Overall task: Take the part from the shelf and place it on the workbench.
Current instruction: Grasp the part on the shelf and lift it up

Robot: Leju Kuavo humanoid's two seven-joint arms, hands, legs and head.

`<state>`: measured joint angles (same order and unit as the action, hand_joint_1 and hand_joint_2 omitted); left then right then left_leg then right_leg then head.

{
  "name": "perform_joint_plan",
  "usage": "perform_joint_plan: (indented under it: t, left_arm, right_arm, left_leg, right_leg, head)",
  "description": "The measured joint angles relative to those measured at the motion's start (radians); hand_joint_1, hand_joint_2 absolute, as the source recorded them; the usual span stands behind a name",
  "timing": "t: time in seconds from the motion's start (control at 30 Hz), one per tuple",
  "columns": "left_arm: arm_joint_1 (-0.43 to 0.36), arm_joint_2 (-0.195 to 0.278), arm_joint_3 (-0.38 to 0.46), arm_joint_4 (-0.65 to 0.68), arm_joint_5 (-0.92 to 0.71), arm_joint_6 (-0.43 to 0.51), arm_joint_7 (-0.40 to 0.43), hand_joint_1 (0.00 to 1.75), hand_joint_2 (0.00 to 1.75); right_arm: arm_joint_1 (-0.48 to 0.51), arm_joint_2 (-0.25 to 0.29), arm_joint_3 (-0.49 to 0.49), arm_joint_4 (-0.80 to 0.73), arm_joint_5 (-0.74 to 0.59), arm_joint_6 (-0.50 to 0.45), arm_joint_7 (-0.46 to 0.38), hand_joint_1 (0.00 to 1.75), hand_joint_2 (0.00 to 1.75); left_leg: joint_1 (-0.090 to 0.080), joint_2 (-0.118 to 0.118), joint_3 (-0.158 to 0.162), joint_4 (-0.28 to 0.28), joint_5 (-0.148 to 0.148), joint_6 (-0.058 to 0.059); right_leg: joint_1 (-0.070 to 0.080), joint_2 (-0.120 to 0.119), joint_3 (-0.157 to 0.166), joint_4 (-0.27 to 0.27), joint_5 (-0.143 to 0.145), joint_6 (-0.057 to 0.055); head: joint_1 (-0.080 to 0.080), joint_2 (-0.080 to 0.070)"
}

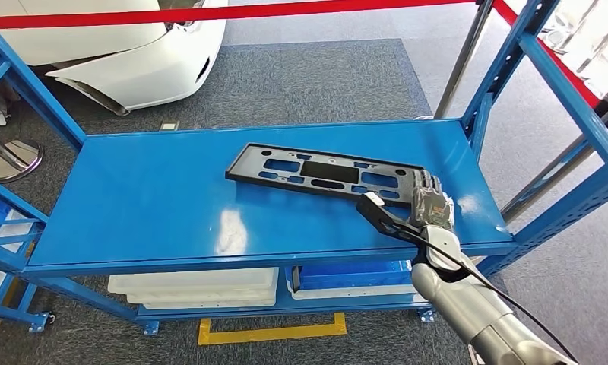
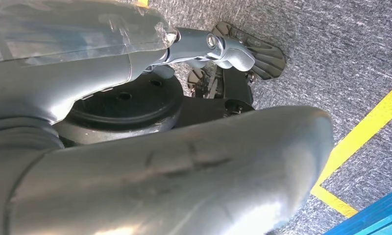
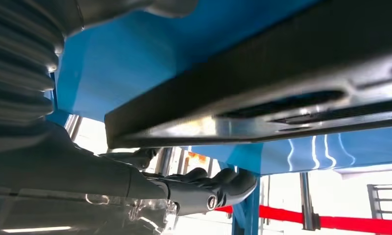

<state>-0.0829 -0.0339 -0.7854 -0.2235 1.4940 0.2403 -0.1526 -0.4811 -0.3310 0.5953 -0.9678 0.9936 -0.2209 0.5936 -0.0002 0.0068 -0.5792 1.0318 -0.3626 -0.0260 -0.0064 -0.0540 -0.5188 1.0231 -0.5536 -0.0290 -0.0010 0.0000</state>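
a flat black part is seen lying on the blue shelf, toward its right side. the right hand is placed at the part's right end, fingers at its edge; whether it is gripped cannot be told. the left hand is seen hanging above the grey carpet, fingers open, nothing held.

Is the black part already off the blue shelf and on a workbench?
No, the black part lies flat on the blue shelf, with the right robot hand at its near right end.
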Motion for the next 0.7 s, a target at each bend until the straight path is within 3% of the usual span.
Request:
perform_joint_plan:
  t: [0.7]
  left_arm:
    - [-0.002,0.001,-0.024,0.000,-0.006,0.002,0.007,0.00,0.00]
  right_arm:
    - [0.005,0.009,-0.012,-0.043,0.040,0.044,0.002,0.00,1.75]
  left_leg:
    - [0.000,0.000,0.000,0.000,0.000,0.000]
  right_leg:
    - [0.001,0.000,0.000,0.000,0.000,0.000]
  head:
    - [0.000,0.000]
